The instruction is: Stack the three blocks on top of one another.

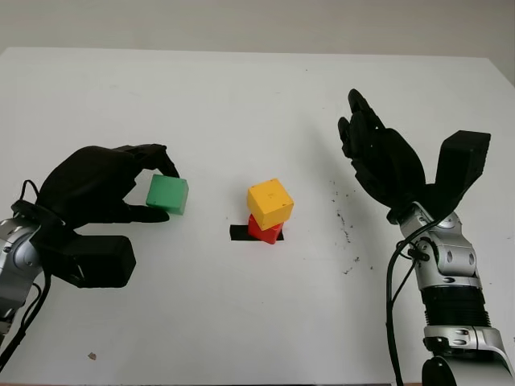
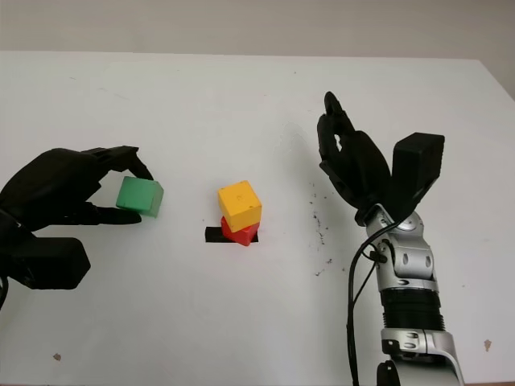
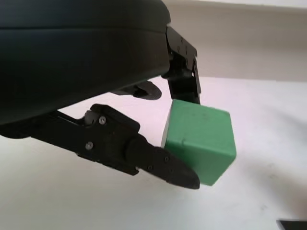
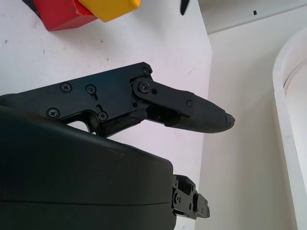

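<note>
A green block (image 1: 167, 195) is at the left of the white table, pinched between the fingers of my left hand (image 1: 159, 186); the left wrist view shows fingertips on two sides of the green block (image 3: 201, 141). A yellow block (image 1: 269, 203) sits skewed on top of a red block (image 1: 265, 231) at the table's middle, on a black tape mark (image 1: 240, 232). My right hand (image 1: 366, 141) is open, raised to the right of the stack, holding nothing. The right wrist view catches the red block (image 4: 60, 12) and the yellow block (image 4: 111, 6) at its edge.
The white table (image 1: 241, 104) stretches to a pale wall at the back. Small dark specks (image 1: 344, 221) dot the surface between the stack and my right hand. A tiny brown fleck (image 1: 92, 355) lies near the front left edge.
</note>
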`<state>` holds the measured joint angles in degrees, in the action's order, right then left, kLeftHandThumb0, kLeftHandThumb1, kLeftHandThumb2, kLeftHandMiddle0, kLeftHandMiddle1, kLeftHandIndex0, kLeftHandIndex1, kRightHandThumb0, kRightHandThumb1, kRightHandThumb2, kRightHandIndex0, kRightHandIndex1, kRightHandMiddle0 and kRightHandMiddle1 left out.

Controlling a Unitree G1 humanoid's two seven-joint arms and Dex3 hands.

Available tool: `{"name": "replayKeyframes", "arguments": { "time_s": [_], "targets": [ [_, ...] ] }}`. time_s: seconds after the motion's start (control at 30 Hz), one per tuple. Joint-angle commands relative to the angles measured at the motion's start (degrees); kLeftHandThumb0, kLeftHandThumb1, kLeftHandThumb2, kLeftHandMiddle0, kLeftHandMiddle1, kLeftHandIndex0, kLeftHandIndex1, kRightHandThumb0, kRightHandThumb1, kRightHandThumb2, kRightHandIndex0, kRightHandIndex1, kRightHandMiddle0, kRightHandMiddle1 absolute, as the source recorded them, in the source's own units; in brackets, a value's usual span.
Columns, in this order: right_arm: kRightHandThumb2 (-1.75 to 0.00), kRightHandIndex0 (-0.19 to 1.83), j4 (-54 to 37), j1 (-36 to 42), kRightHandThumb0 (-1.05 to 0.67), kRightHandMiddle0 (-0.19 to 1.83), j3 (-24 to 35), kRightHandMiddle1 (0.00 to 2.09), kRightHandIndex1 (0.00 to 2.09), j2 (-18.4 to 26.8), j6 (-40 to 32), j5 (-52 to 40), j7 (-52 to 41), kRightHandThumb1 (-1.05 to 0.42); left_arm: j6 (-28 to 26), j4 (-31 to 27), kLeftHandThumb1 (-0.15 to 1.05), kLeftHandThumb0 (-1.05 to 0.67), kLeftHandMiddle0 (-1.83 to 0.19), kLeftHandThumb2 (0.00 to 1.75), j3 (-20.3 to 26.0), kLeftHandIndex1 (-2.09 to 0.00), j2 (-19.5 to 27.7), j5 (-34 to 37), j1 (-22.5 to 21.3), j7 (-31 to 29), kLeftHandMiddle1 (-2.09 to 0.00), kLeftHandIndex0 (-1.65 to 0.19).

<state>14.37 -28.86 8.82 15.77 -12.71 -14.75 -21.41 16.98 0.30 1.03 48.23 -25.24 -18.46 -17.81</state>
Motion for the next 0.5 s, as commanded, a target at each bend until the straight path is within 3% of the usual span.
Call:
{"name": "replayKeyframes", "arguments": {
  "time_s": [0.0, 0.3, 0.47],
  "targets": [
    [-0.7, -0.19, -0.5, -0.1, -0.61, -0.19, -0.3, 0.0, 0.0, -0.3, 0.5, 0.0, -0.1, -1.05, -0.8, -0.7, 1.02, -0.41, -0.38, 0.05, 1.1, -1.38, 1.0, 4.5, -4.3, -3.9, -0.06, -0.33],
    [-0.71, -0.19, -0.4, 0.6, -0.55, -0.19, -0.8, 0.0, 0.0, -1.3, -0.1, -0.7, -0.4, -1.05, -9.1, 1.9, 1.04, -0.43, -0.38, 0.06, 0.3, -1.43, -3.7, 25.6, -16.4, -20.4, -0.06, -0.33],
    [-0.71, -0.19, -0.6, 0.9, -0.58, -0.19, -1.4, 0.0, 0.0, -1.5, -0.9, -0.4, -1.0, -1.05, -14.3, 1.8, 1.04, -0.47, -0.38, 0.06, -0.1, -1.39, -6.5, 30.2, -20.2, -23.9, -0.06, -0.38]
  ]
}}
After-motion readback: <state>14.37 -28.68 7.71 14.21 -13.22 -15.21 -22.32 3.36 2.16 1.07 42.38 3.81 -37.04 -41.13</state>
